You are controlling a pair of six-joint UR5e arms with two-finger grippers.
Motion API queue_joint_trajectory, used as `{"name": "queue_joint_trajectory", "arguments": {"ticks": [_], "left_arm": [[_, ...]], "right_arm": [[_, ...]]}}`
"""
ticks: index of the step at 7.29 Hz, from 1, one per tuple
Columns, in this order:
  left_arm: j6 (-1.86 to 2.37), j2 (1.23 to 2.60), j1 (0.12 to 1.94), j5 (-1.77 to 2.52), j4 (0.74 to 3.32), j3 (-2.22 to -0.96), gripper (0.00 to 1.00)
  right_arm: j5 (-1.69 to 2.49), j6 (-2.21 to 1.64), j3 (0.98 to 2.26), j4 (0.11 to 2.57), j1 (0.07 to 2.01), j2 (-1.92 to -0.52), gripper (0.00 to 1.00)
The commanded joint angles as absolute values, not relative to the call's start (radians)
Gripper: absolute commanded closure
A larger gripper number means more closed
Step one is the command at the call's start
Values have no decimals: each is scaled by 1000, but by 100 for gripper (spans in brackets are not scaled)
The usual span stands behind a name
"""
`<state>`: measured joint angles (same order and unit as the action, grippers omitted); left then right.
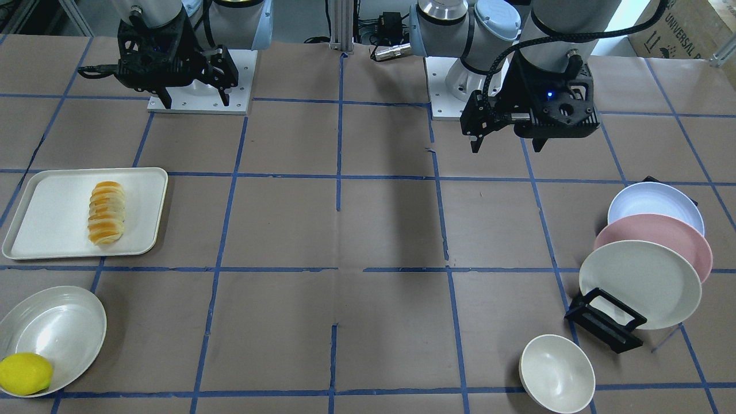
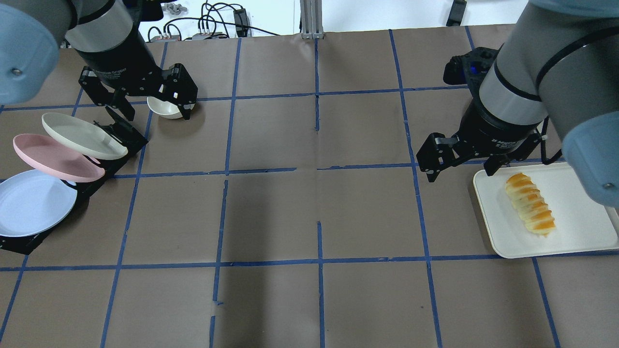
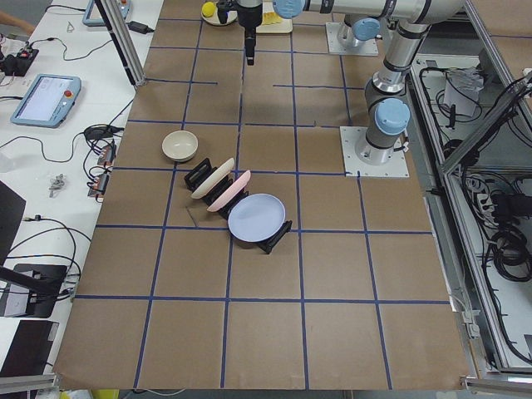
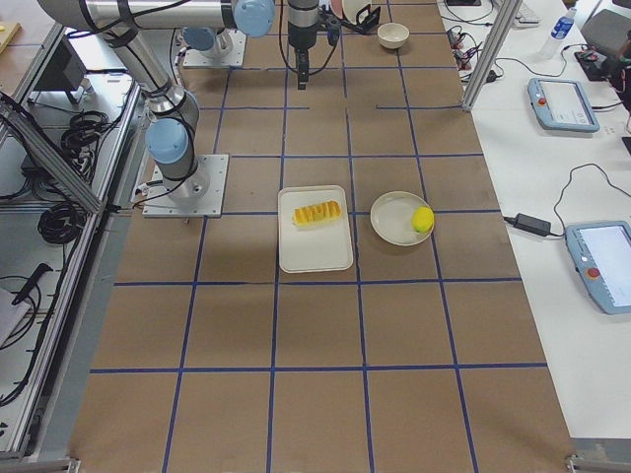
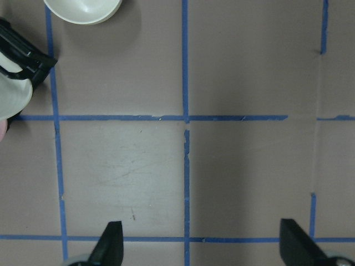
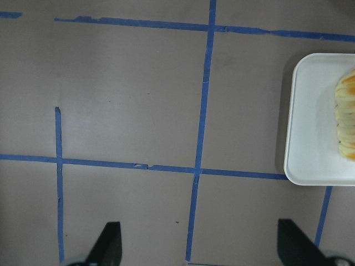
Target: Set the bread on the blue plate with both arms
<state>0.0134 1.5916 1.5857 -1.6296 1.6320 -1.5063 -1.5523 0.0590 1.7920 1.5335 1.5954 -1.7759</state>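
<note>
The bread (image 1: 106, 211) lies on a white tray (image 1: 52, 230), also in the overhead view (image 2: 530, 210) and at the right edge of the right wrist view (image 6: 346, 119). The blue plate (image 2: 31, 202) leans in a black rack as its end plate, also in the front view (image 1: 655, 207). My right gripper (image 2: 459, 174) is open and empty, hovering just beside the tray's (image 2: 580, 232) corner. My left gripper (image 2: 157, 112) is open and empty, above the table near the rack's far end, away from the blue plate.
A pink plate (image 2: 53, 157) and a cream plate (image 2: 80, 135) lean in the same black rack (image 2: 123, 133). A small white bowl (image 2: 164, 107) sits in front of the left gripper. A wide bowl (image 1: 57, 328) holding a lemon (image 1: 24, 374) stands near the tray.
</note>
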Motion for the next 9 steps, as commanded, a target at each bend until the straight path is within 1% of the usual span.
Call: {"name": "queue_joint_trajectory", "arguments": {"ticks": [1, 2, 3, 4, 5, 6, 7, 8, 9], "left_arm": [[3, 1591, 1585, -1628, 1640, -1509, 0], [-30, 1585, 1565, -1629, 1640, -1523, 0], [-176, 1565, 1492, -1631, 1647, -1528, 0], [-283, 1536, 1377, -1628, 1651, -1538, 0], [-414, 1525, 1271, -1585, 1651, -1554, 0], [-537, 1525, 1155, -1569, 1652, -1555, 0], [-637, 1529, 1035, -1566, 1660, -1555, 0], [-741, 1546, 922, -1566, 1660, -1555, 0], [-868, 1566, 807, -1562, 1661, -1562, 0]], "right_arm": [[-1552, 60, 1796, 1532, 1595, -1776, 0], [-1551, 57, 1801, 1532, 1595, -1775, 0], [-1566, 171, 1815, 1549, 1577, -1775, 0], [-1578, 333, 1819, 1577, 1513, -1785, 0], [-1569, 363, 1842, 1574, 1408, -1783, 0], [-1562, 585, 1930, 1668, 1288, -1782, 0], [-1563, 718, 2025, 1772, 1193, -1782, 0], [-1563, 780, 2099, 1908, 1142, -1773, 0], [-1565, 814, 2156, 2031, 1132, -1703, 0]]}}
